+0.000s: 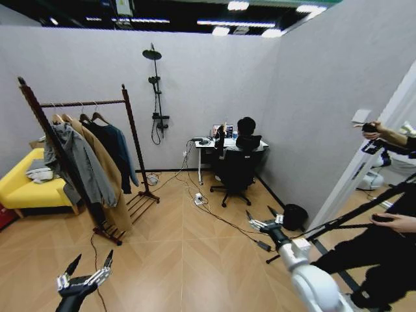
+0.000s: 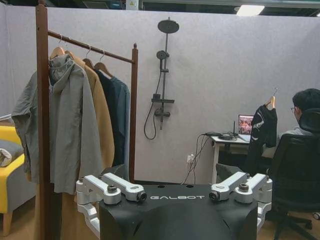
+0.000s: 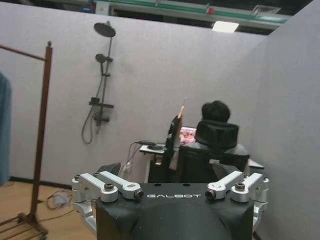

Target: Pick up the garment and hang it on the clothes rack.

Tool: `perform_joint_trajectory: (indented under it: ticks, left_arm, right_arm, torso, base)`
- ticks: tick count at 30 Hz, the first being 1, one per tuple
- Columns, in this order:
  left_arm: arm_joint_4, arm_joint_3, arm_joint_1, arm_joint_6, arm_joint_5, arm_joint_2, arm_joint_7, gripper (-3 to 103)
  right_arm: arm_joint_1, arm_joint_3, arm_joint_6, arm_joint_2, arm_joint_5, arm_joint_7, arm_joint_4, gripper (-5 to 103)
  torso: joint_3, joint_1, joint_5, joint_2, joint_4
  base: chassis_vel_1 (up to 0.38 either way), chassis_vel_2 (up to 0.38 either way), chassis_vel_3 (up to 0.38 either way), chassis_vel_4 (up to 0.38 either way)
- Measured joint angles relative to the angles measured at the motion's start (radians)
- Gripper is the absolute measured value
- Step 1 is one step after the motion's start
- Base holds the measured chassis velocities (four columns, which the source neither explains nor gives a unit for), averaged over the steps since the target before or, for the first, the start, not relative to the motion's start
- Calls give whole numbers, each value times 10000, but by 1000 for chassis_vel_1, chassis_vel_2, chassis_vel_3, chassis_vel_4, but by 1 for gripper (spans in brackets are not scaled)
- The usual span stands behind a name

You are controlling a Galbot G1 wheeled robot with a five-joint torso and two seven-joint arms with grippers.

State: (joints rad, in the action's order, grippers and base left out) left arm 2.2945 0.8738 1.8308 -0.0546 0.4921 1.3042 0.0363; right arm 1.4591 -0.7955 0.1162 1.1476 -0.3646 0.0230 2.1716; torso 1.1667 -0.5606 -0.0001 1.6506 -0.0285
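The clothes rack (image 1: 81,103) stands at the left by the wall, with several garments hanging on it. The teal-blue garment (image 1: 126,151) hangs on a hanger at the rack's far end, behind a black coat and a tan coat. The left wrist view shows the garment (image 2: 123,125) near the far post of the rack (image 2: 90,48). In the right wrist view a strip of the garment (image 3: 4,127) shows beside the rack post (image 3: 42,130). My left gripper (image 1: 93,260) is open and low, well short of the rack. My right gripper (image 1: 259,212) is open over the floor at the right.
A grey hooded jacket (image 1: 81,162) hangs at the rack's near end. A yellow sofa (image 1: 19,185) stands behind the rack. Cables (image 1: 214,214) cross the floor toward a desk (image 1: 205,144), where a dark garment on a hanger (image 2: 262,127) hangs. A tripod (image 1: 364,211) slants in at the right.
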Motion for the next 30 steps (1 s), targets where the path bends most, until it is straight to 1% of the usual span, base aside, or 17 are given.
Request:
perform_joint_trajectory:
  ticks: [1,2,3,4,5,7,8,9,10,12,15,30]
  left_arm:
    - [0,-1,0,0,0,0,0,100]
    - [0,0,0,0,0,0,0,100]
    - [0,-1,0,0,0,0,0,100]
    - [0,0,0,0,0,0,0,100]
    - [0,0,0,0,0,0,0,100]
    - [1,-1,0,0,0,0,0,100]
    - [1,-1,0,0,0,0,0,100]
    - [0,0,0,1,0,0,0,100]
    - [0,0,0,1,0,0,0,100]
    - [0,0,0,0,0,0,0,100]
    - [0,0,0,0,0,0,0,100]
    - [0,-1,0,0,0,0,0,100]
  right_arm:
    - [148,-207,-23,72,-74,-11,126,100]
    - [305,-516,-34,285,-200,-101,313,100]
    - [313,-566,-34,359,-224,-143,346,100]
    - [301,-643,-14,595,-265,-257,444,100]
    - [301,-643,-14,595,-265,-257,444,100]
    - [238,-640,112,965,-286,-360,631,100]
    - [238,-640,112,965,-286,-360,631,100]
    - [207,-560,168,1142,-264,-385,700,100]
    - [207,-560,168,1142,-264,-385,700,100]
    - [133,-403,204,1398,-150,-429,722,100]
    - [54,-268,223,1568,-67,-482,704,100]
    - [-108,164,392,1662,231,-638,722,100]
  torso:
    - [0,0,0,0,-1]
    - [0,0,0,0,2]
    - [0,0,0,0,3]
    - [0,-1,1,-1,5]
    - [0,-1,1,-1,5]
    - [1,-1,-1,0,5]
    - [1,-1,-1,0,5]
    - [1,-1,0,0,5]
    - [1,-1,0,0,5]
    - [2,-1,1,-1,5]
    - [2,-1,1,-1,4]
    - [2,-4,0,-1,3]
  base:
    - [0,0,0,0]
    - [0,0,0,0]
    - [0,0,0,0]
    - [0,0,0,0]
    - [0,0,0,0]
    - [0,0,0,0]
    - [0,0,0,0]
    - [0,0,0,0]
    - [0,0,0,0]
    - [0,0,0,0]
    - [0,0,0,0]
    - [0,0,0,0]
